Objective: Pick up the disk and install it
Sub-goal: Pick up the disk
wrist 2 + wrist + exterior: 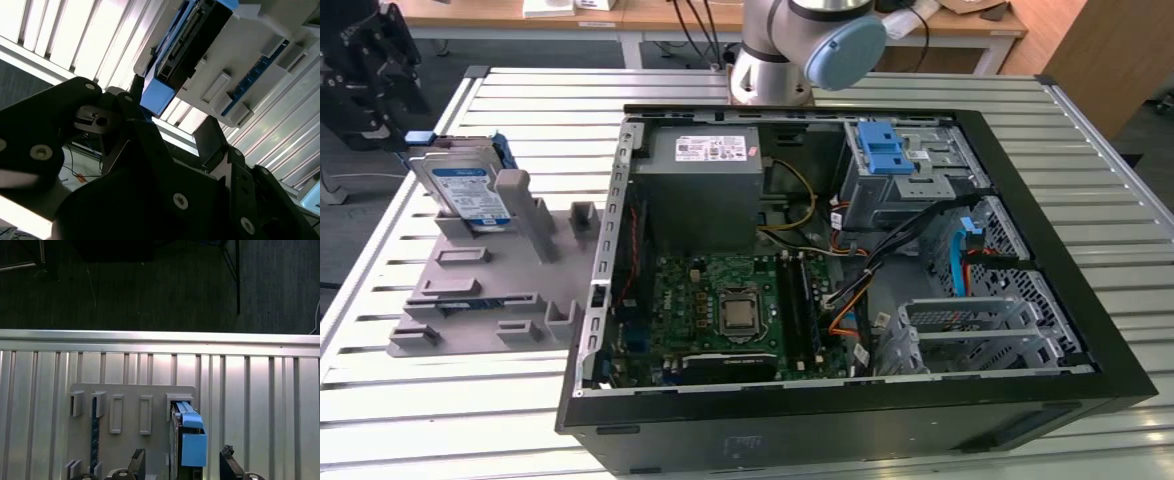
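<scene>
At the exterior view's left, the disk (470,190) stood on its edge in a slot at the far end of a grey holder (480,290), its white-and-blue label facing out and its blue frame showing along the top. The holder lay flat on the slatted metal desk (440,400), just beside an open computer case (854,425). Inside the case, from the left, were a grey power-supply box (700,180) above a green circuit board (720,300), then a blue latch (883,150) on a metal bay, and wire drive cages (987,325) at the exterior view's right. The base of the robot arm (787,50) rose behind the case.

In the first wrist view the tool (182,462) hung over the holder with its two black fingers (138,460) spread apart, gripping nothing. The blue end of the disk (192,442) lay between them, touching neither. In the second wrist view the disk (192,37) sat upright in the holder (260,65), beyond the black body of the tool.
</scene>
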Motion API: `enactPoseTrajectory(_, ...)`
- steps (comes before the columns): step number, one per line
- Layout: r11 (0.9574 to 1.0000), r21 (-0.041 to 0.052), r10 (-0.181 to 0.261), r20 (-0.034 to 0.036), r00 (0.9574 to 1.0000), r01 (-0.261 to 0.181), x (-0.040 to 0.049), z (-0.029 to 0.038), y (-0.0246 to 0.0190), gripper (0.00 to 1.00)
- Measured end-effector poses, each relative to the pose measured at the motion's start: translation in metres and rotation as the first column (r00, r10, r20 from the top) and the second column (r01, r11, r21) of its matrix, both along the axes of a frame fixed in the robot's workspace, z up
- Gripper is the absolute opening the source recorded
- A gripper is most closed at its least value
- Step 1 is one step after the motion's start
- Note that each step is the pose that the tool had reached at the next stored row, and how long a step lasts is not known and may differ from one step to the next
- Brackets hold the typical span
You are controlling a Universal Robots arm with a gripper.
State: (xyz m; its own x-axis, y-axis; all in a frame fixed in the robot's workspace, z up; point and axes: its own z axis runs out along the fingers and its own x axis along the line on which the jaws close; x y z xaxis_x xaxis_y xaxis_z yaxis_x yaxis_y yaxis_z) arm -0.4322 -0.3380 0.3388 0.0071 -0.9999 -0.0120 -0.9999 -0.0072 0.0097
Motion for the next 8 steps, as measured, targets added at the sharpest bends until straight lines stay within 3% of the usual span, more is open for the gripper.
enactPoseTrajectory(8, 1.0, -0.0001, 0.0, -0.0001, 1.0, 0.0, -0.0021, -0.0125, 0.0013, 0.66)
